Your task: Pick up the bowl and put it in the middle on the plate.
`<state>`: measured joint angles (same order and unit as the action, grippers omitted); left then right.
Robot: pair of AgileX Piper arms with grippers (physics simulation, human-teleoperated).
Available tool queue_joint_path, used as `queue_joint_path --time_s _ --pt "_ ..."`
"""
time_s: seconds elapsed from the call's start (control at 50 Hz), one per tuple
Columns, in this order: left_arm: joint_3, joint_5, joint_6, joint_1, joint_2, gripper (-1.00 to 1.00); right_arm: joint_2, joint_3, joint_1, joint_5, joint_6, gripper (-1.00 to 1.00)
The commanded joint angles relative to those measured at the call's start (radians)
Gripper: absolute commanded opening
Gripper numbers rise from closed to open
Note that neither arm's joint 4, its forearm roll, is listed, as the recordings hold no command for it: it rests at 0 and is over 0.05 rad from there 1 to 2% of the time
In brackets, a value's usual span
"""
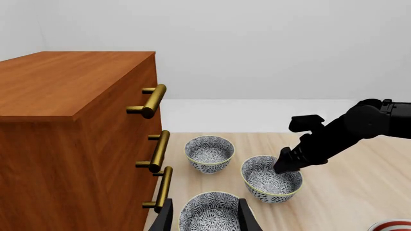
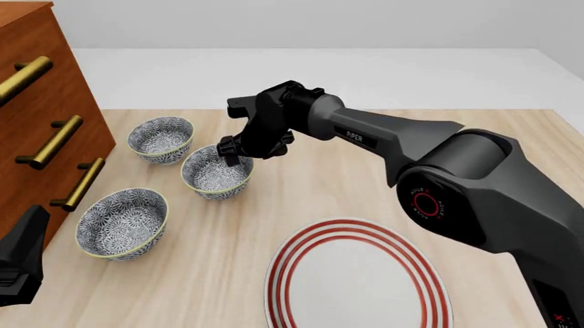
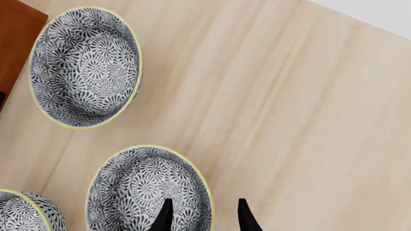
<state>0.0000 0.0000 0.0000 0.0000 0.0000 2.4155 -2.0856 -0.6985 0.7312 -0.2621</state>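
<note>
Fingers of my right tool [image 3: 203, 219] stand apart astride the rim of the small round blue-grey floral bowl [image 2: 217, 172], one inside and one outside, so closing should pinch its wall for a lift. It sits between two matching bowls toward the table's left edge, beside the brown wooden drawer chest [image 2: 37, 116]. The large white red-ringed plate [image 2: 356, 277] waits at the near edge. "PIPER" is printed on my forearm. My left tool [image 1: 205, 216] is open.

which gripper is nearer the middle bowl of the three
Right. The right gripper is at the middle bowl, its fingers straddling the rim, one inside and one outside. The left gripper hangs back near the dresser, around the nearest bowl.
</note>
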Motion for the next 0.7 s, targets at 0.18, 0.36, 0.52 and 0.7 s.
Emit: queue_joint_path --time_s 0.18,0.36,0.52,0.7 --pt "0.0 0.0 0.0 0.0 0.0 1.0 0.013 0.024 -0.003 -0.02 -0.004 1.0" --pt "0.0 0.0 0.0 0.0 0.0 1.0 0.016 0.033 -0.007 -0.026 -0.006 1.0" --pt "0.0 0.0 0.0 0.0 0.0 1.0 0.022 0.037 -0.013 -0.029 -0.01 1.0" --pt "0.0 0.0 0.0 0.0 0.0 1.0 0.001 0.056 -0.029 -0.043 0.013 -1.0"
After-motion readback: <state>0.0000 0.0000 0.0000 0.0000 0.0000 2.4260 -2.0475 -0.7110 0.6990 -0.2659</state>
